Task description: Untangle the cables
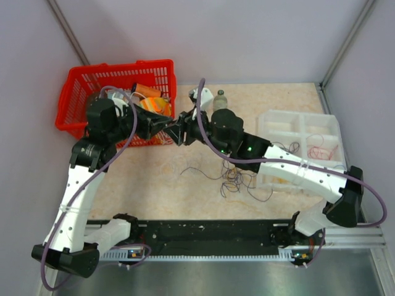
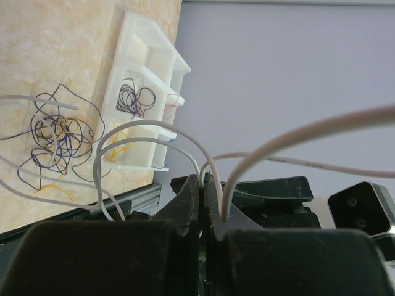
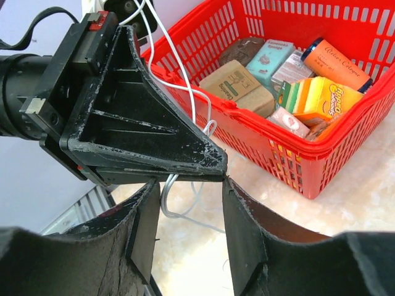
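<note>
A loose tangle of thin dark purple and yellow cables [image 1: 237, 179] lies on the table to the left of the white tray; the left wrist view shows the tangle [image 2: 58, 139] too. My left gripper [image 1: 168, 127] is raised beside the red basket, its jaws [image 2: 205, 177] shut on a thin white wire [image 2: 185, 139] that loops away from the tips. My right gripper [image 1: 184, 134] meets it tip to tip. In the right wrist view my right gripper [image 3: 189, 185] has its jaws apart, and the white wire loop [image 3: 170, 200] hangs just past them, under the left gripper's black finger [image 3: 142, 129].
A red basket [image 1: 80, 80] of boxes and packets stands at the back left, close to both grippers. A white compartment tray [image 1: 300, 117] at the right holds a dark coil [image 2: 136, 98] and a red cable [image 1: 321, 151]. A small bottle [image 1: 220, 98] stands at the back.
</note>
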You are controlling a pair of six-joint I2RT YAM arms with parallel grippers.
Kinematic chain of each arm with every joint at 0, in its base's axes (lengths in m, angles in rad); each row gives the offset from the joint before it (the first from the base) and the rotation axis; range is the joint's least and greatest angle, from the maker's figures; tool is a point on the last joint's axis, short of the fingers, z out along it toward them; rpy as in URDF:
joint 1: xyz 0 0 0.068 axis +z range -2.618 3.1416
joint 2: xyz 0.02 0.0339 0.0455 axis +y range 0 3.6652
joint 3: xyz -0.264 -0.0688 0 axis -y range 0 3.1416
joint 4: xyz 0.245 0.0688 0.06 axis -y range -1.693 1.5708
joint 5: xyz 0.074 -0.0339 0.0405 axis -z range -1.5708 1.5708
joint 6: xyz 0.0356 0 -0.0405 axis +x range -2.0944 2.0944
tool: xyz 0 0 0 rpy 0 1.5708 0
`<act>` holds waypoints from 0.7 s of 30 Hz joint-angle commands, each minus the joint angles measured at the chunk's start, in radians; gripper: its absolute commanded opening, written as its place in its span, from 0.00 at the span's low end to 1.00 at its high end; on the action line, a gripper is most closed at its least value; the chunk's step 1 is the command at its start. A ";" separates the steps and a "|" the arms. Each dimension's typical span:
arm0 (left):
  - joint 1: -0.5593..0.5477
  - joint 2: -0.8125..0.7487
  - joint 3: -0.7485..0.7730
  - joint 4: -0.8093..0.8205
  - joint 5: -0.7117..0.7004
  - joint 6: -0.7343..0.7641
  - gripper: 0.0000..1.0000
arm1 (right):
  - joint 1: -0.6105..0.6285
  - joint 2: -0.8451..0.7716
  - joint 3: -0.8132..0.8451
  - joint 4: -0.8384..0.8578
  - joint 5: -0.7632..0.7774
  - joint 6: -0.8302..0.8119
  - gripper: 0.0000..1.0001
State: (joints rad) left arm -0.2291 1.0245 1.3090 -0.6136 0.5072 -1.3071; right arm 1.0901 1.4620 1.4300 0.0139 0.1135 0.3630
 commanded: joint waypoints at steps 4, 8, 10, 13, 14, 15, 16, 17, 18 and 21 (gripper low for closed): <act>0.001 -0.023 -0.011 0.048 -0.004 -0.018 0.00 | 0.017 0.050 0.089 0.026 -0.014 0.007 0.41; 0.001 -0.040 -0.034 0.058 -0.009 -0.021 0.00 | 0.019 0.080 0.127 0.024 -0.054 0.008 0.35; 0.001 -0.043 -0.045 0.061 -0.006 -0.026 0.00 | 0.019 0.096 0.144 0.014 -0.049 -0.004 0.28; 0.001 -0.043 -0.047 0.064 -0.002 -0.009 0.00 | 0.021 0.101 0.168 -0.011 0.003 -0.035 0.01; 0.001 -0.040 -0.042 0.060 0.001 0.014 0.00 | 0.019 0.098 0.175 -0.041 0.037 -0.048 0.00; 0.004 -0.034 -0.027 0.039 -0.001 0.041 0.12 | 0.019 0.087 0.170 -0.060 0.085 -0.059 0.00; 0.005 -0.026 -0.010 0.016 0.001 0.080 0.32 | 0.019 0.071 0.159 -0.075 0.133 -0.071 0.00; 0.010 -0.017 0.010 -0.007 0.010 0.116 0.44 | 0.019 0.052 0.146 -0.089 0.188 -0.081 0.00; 0.013 -0.008 0.024 -0.021 0.034 0.159 0.58 | 0.014 0.028 0.120 -0.101 0.225 -0.096 0.00; 0.014 0.014 0.047 -0.049 0.097 0.277 0.83 | -0.022 -0.031 0.064 -0.137 0.250 -0.090 0.00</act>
State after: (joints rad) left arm -0.2150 1.0180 1.3067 -0.5957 0.4992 -1.2057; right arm 1.1065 1.5536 1.5223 -0.1356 0.2161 0.3035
